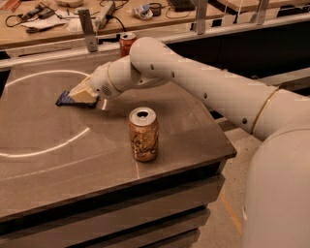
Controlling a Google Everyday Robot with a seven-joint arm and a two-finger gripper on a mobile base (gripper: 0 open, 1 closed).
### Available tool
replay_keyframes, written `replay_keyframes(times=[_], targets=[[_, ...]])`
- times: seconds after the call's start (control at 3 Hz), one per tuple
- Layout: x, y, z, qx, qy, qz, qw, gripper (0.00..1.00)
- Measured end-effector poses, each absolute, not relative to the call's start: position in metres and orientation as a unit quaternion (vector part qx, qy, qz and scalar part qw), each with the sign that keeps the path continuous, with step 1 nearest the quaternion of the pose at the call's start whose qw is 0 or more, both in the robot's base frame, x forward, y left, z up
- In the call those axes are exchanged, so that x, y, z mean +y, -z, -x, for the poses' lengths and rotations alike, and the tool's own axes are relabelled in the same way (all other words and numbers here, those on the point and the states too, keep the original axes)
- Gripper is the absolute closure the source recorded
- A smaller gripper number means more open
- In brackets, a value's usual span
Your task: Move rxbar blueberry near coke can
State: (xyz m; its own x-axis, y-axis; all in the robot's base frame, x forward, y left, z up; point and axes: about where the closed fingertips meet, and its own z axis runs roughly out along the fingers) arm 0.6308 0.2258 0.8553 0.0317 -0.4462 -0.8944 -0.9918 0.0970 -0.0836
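My gripper [83, 93] is over the rxbar blueberry [64, 99]; I cannot tell if it grips. The flat wrapper may slip before reaching the coke can [125, 44].

I see a tan can [143, 134] with dark scribbled lettering standing upright, its top opened, near the front right of the grey table [43, 169]. To its left, pale curved lines [53, 144] cross the tabletop. The gripper [80, 94] sits low over the table's back left, well apart from that can. Behind the table, metal posts [87, 30] stand before a wooden bench [43, 38] strewn with cables [29, 14].
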Motion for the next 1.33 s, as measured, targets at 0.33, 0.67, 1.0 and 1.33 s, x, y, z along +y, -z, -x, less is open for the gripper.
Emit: replay_keyframes(times=[0.33,0.67,1.0,1.33], targets=[[0.2260,-0.8582,-0.6284,0.614,-0.328,0.584,0.418,0.60],[0.2238,-0.8582,-0.6269,0.615,-0.330,0.579,0.421,0.39],[0.2214,-0.8575,-0.6262,0.615,-0.333,0.573,0.427,0.14],[0.2186,-0.8573,-0.6263,0.615,-0.334,0.569,0.433,0.00]])
